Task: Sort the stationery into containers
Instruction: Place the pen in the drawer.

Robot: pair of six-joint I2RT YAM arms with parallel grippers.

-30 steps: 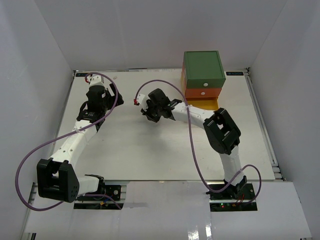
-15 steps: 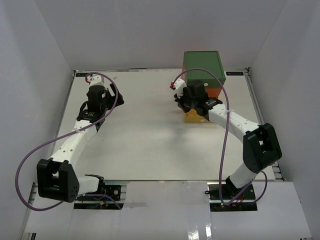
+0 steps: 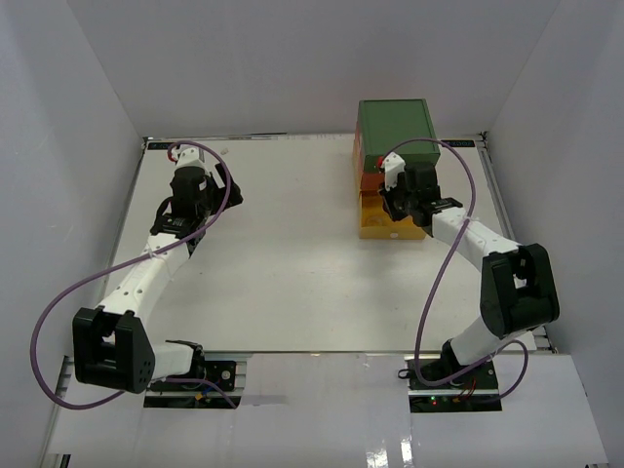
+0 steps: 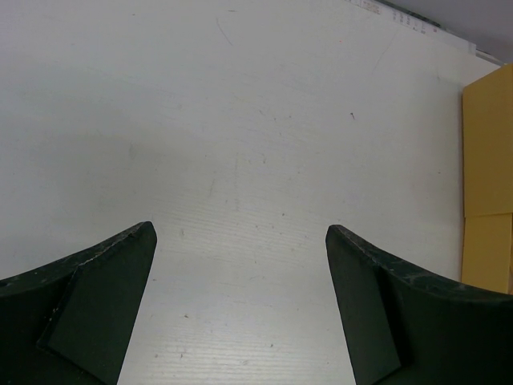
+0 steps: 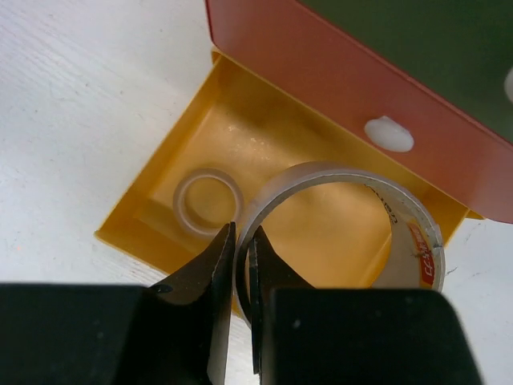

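The right pincer (image 5: 243, 241) is pinching the grey tape roll (image 5: 337, 170) above the yellow drawer (image 5: 160, 168). Lowering before releasing seems wise. The left pincer (image 4: 240, 233) is gaping empty.

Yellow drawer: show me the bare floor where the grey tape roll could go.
Free: the yellow drawer floor between the whitish roll and the orange drawer, and the part seen through the grey tape roll pinched by the right gripper. Crowded: the whitish roll's corner.
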